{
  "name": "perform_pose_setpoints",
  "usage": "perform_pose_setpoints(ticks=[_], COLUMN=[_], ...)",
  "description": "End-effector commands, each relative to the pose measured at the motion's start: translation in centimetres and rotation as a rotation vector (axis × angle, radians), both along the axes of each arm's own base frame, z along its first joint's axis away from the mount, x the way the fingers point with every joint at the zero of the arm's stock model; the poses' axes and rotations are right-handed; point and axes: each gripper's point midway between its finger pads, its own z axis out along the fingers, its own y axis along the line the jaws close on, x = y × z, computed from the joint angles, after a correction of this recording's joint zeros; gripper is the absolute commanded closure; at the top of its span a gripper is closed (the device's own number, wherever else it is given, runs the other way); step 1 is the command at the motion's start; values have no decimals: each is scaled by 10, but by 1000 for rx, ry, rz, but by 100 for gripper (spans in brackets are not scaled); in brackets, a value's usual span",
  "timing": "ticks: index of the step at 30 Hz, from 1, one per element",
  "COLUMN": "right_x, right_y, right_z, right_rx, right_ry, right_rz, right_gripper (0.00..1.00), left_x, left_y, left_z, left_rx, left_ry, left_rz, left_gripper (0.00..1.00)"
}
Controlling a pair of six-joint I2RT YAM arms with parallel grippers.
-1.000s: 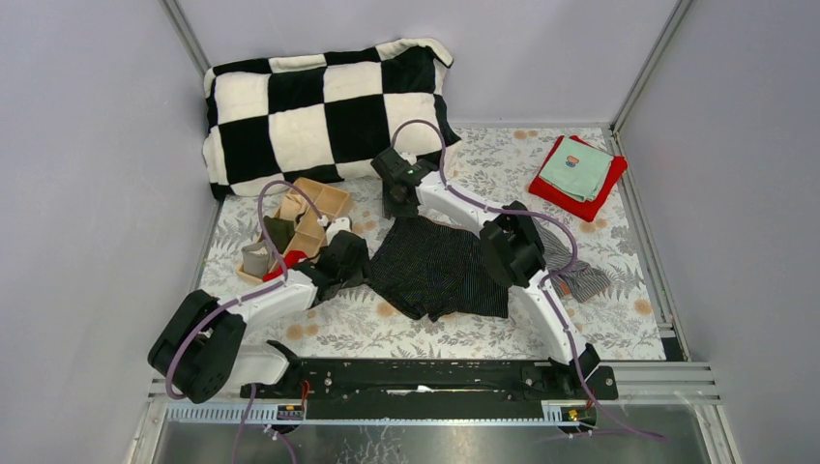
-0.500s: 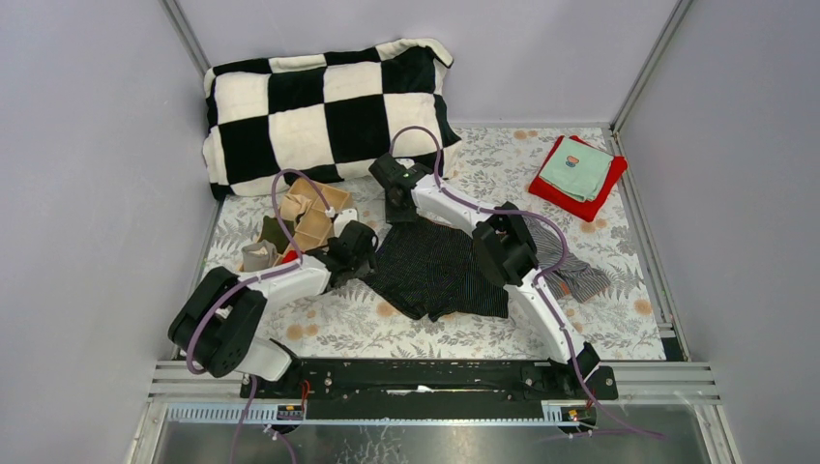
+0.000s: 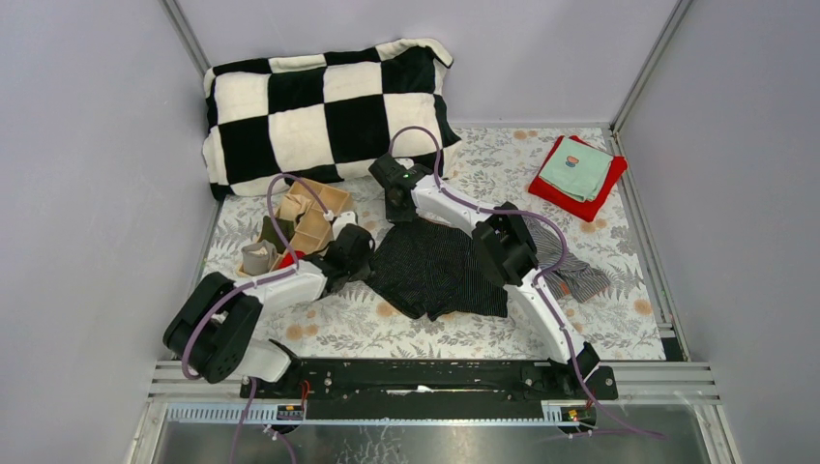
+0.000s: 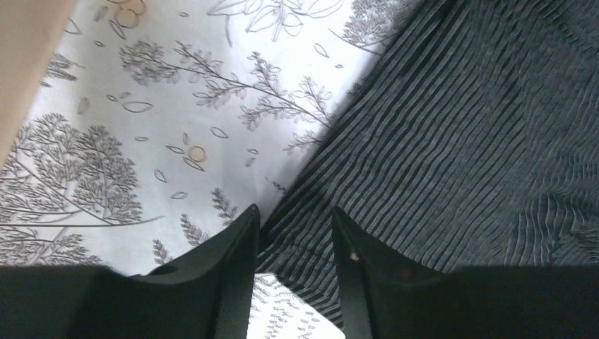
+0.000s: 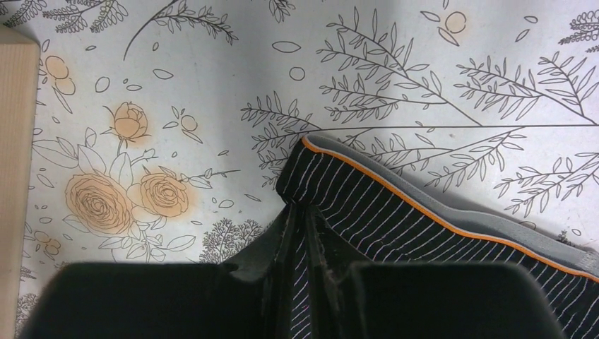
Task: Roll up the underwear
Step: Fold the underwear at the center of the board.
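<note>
At mid-tabletop [image 3: 600, 319], both grippers are on the black pinstriped boxer shorts [image 3: 440, 271], with no roll begun.
The right gripper [image 5: 300, 212] is pinched together on a corner of the shorts' waistband, toward the far edge, and the cloth puckers up into its fingers. The left gripper [image 4: 294, 210] stands with its fingers a little apart, astride the garment's left hem, and the cloth between them looks flat rather than clamped. The black shorts lie spread open and slightly wrinkled, with no turn of fabric in them. The grey striped boxer shorts [image 3: 575, 271] lie crumpled beside them toward the right edge, partly under the right arm. As I judge it, the task is at its start: this pair is only being taken hold of, and both pairs remain to be rolled.
</note>
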Motion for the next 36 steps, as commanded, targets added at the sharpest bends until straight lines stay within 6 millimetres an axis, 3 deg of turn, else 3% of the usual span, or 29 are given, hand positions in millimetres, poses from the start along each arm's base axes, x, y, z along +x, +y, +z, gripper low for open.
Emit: perform_pose_setpoints(ticks=[1, 5, 9, 13, 18, 22, 31, 36], right_x=[2, 2, 1, 0, -1, 1, 9, 5], right_y=[5, 5, 7, 8, 13, 18, 19, 5], right_z=[11, 9, 9, 11, 16, 37, 115, 134], right_rx=[25, 26, 35, 49, 84, 135, 416, 595], right_ry=[-27, -23, -20, -21, -27, -65, -152, -137], right_rz=[2, 3, 1, 5, 19, 20, -60, -101], right_gripper=[85, 85, 85, 86, 92, 98, 100, 100], left_x=[-27, -32, -32, -29, -18, -9, -6, -13], left_y=[-1, 2, 2, 0, 2, 7, 28, 12], left_z=[-11, -9, -12, -14, -10, 10, 90, 111], left_rx=[-62, -67, -64, -60, -23, -2, 18, -49], left_ry=[64, 66, 72, 72, 40, -11, -185, -211], left_rz=[-25, -18, -17, -19, -23, -5, 24, -80], left_gripper=[48, 48, 57, 71, 99, 100, 100, 100])
